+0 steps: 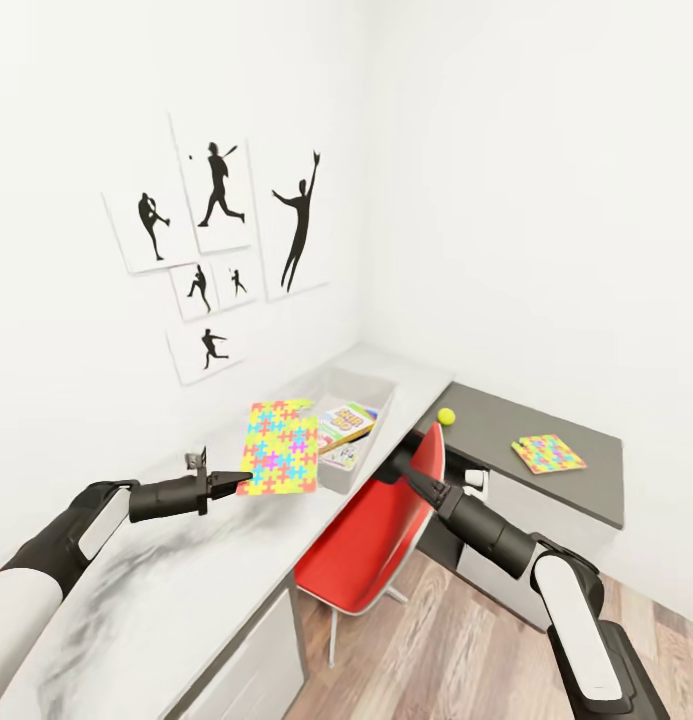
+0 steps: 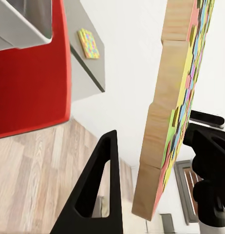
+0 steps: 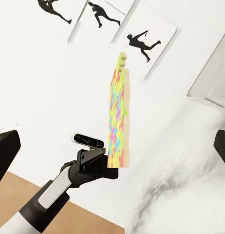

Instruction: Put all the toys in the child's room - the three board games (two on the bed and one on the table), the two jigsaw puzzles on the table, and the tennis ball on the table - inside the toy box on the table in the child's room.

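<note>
My left gripper (image 1: 242, 479) is shut on the lower edge of a jigsaw puzzle (image 1: 279, 447), a flat square of yellow, pink, blue and green pieces. It holds the puzzle upright in the air above the table (image 1: 176, 590), just short of the toy box (image 1: 383, 386). The puzzle's wooden edge (image 2: 163, 122) runs between the fingers in the left wrist view. The box holds cartoon-covered board games (image 1: 344, 427). A second jigsaw puzzle (image 1: 548, 453) and the tennis ball (image 1: 446, 416) lie on the lower dark grey unit (image 1: 586, 490). My right gripper (image 1: 414, 472) is open and empty beside the chair's back.
A red chair (image 1: 371, 535) stands tucked at the table's edge between my two arms. Black silhouette pictures (image 1: 221, 230) hang on the white wall behind the table. Wood-plank floor (image 1: 456, 650) lies below. The table top near me is bare.
</note>
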Controlling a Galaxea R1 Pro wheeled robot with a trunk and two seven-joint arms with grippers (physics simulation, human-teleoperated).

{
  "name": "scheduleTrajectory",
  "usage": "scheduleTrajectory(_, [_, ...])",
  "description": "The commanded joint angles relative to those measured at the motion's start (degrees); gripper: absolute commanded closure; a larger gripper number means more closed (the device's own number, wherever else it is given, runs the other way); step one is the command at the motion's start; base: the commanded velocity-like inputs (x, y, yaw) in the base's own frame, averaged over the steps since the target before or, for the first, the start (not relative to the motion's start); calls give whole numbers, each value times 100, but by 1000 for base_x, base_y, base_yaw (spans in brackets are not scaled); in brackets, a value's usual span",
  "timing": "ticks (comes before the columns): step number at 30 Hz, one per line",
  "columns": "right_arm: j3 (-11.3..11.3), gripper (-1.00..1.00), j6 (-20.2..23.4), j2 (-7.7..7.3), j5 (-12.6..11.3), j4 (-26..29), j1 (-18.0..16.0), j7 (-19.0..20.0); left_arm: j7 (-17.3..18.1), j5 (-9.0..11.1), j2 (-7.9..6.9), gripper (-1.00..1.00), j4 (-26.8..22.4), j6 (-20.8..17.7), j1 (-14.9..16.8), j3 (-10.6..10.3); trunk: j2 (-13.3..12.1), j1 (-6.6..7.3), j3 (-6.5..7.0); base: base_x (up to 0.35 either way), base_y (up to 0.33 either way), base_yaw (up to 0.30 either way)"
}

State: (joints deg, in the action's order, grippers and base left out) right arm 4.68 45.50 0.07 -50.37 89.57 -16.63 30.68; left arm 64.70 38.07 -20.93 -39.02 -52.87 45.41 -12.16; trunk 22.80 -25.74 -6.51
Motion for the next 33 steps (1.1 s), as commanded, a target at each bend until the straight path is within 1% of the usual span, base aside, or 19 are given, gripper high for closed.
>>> scheduleTrajectory(1, [6,-100,35,1,-11,-1,-7,8,7,31,-7,100,0,-30,5,-21,12,-5,-10,91,-87,-277])
scheduleTrajectory(8, [10,-100,26,0,-3,-3,-7,13,7,25,-8,100,0,-30,4,2,12,-5,9,194,-142,-271])
scheduleTrajectory(12, [61,-100,52,-67,4,2,-7,-33,7,26,-8,100,0,-37,6,6,12,-5,17,145,-88,-158])
scheduleTrajectory(15, [108,-100,98,-104,5,32,-7,-311,10,26,-17,100,0,-39,8,27,12,-5,18,34,-21,-40])
scheduleTrajectory(16, [150,-100,123,-122,0,47,-7,-474,15,29,-20,100,2,-44,10,37,12,-5,18,16,-9,-18])
scheduleTrajectory(17, [183,-100,148,-132,-1,53,-7,-555,14,30,-21,100,3,-57,10,46,12,-5,18,12,-8,-15])
scheduleTrajectory(19, [342,-100,301,-170,-5,68,-7,-761,-19,45,-28,100,28,-105,65,98,12,-5,19,7,-4,-8])
scheduleTrajectory(21, [479,-100,408,-201,-11,73,-7,-827,-36,52,-26,100,40,-144,112,148,12,-5,19,3,-2,-3])
scheduleTrajectory(23, [697,-100,505,-230,-36,76,-7,-855,-65,51,-16,100,56,-183,153,183,12,-5,19,1,-1,-2])
scheduleTrajectory(24, [755,-100,533,-234,-42,77,-7,-858,-91,53,-16,100,66,-188,160,189,12,-5,19,1,-1,-1])
scheduleTrajectory(26, [953,-100,657,-241,-63,78,-7,-861,-354,60,-5,100,163,-155,175,214,12,-5,19,0,0,0])
scheduleTrajectory(27, [1014,-100,703,-242,-68,78,-7,-862,-589,67,4,100,227,-121,183,243,12,-5,19,0,0,0])
scheduleTrajectory(28, [1036,-100,719,-242,-70,78,-7,-862,-717,74,9,100,247,-104,186,262,12,-5,19,0,0,0])
scheduleTrajectory(30, [1087,-100,758,-243,-75,78,-4,-862,-1166,88,25,100,288,-64,192,331,12,-5,19,0,0,0])
scheduleTrajectory(33, [1098,-100,770,-244,-77,78,-4,-863,-1439,99,35,100,298,-20,195,391,12,-5,19,0,0,0])
